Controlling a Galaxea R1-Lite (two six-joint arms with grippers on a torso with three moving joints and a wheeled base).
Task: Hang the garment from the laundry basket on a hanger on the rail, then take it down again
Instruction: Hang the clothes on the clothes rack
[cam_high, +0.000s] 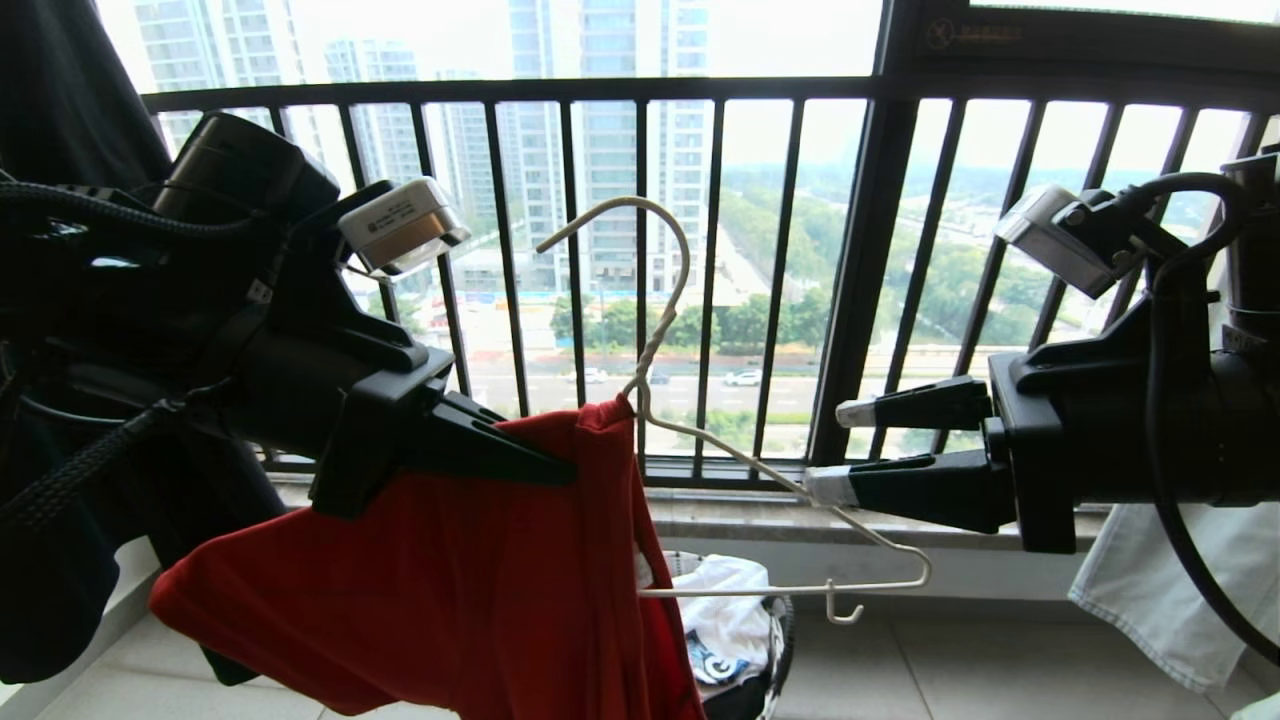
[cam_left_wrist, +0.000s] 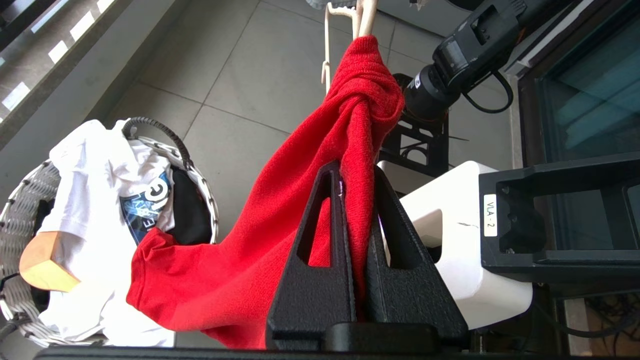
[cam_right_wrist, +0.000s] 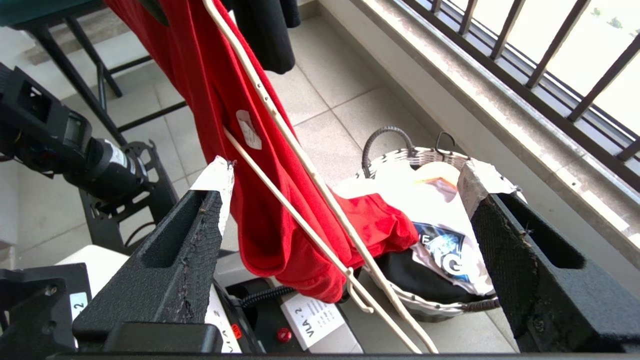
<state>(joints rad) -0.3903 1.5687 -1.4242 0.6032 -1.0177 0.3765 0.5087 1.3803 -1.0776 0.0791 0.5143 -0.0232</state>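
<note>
Before barred window, left claw (cam_high: 560, 465) clamping red garment (cam_high: 450, 590); hanger (cam_high: 740, 470) hook-up, tilted; right claw (cam_high: 825, 450) agape.

Right gripper (cam_right_wrist: 345, 185) spread wide around bare hanger (cam_right_wrist: 320, 187) wires, red shirt (cam_right_wrist: 220, 100) draped at eleven o'clock, hem reaching the clothes-filled basket (cam_right_wrist: 387, 152) on floor tiles at four o'clock, railing (cam_right_wrist: 540, 65) at one o'clock.

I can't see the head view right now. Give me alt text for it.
The left hand is shut on the red T-shirt, which hangs on one side of a whitish wire hanger in mid-air. The right hand is open beside the hanger's bare arm, with the laundry basket below.
</note>
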